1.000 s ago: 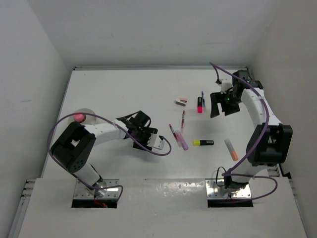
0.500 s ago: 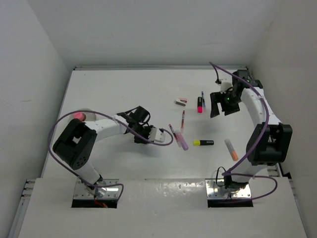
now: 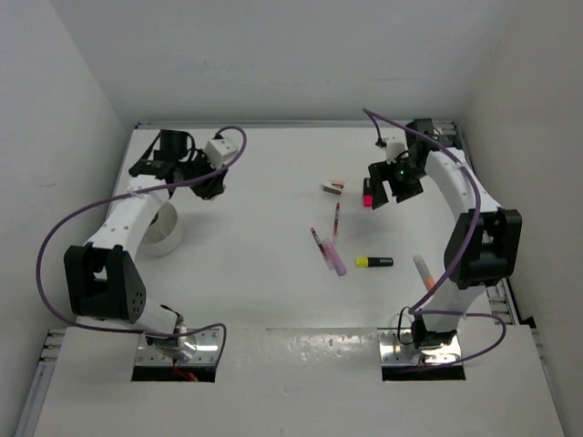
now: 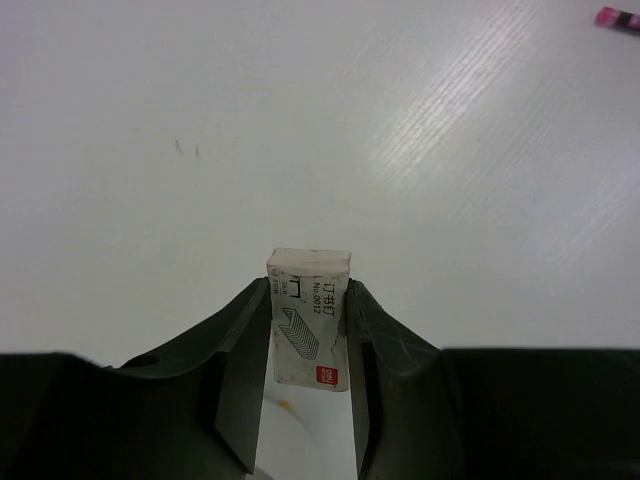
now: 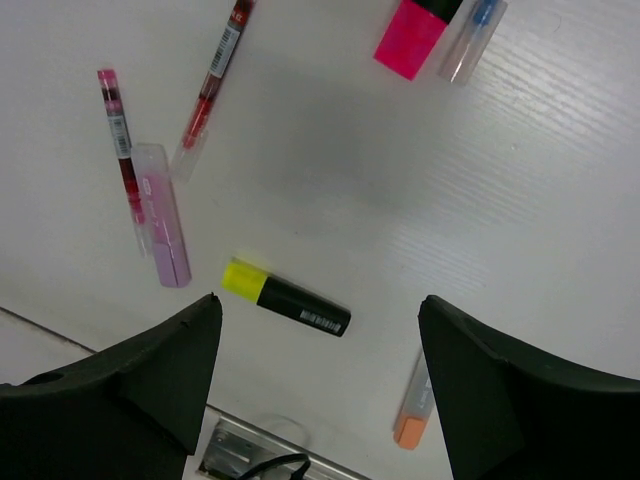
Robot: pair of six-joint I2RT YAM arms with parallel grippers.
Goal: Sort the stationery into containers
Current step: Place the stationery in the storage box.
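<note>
Dish (image 3: 169, 239) partly behind left arm (image 3: 123, 218)

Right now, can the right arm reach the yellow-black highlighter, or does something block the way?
Probably yes. The right gripper is open and empty, and the yellow-black highlighter lies alone, nearer the arm's base. The pale purple tube and the orange highlighter lie apart from it, so nothing seems to block it.
</note>
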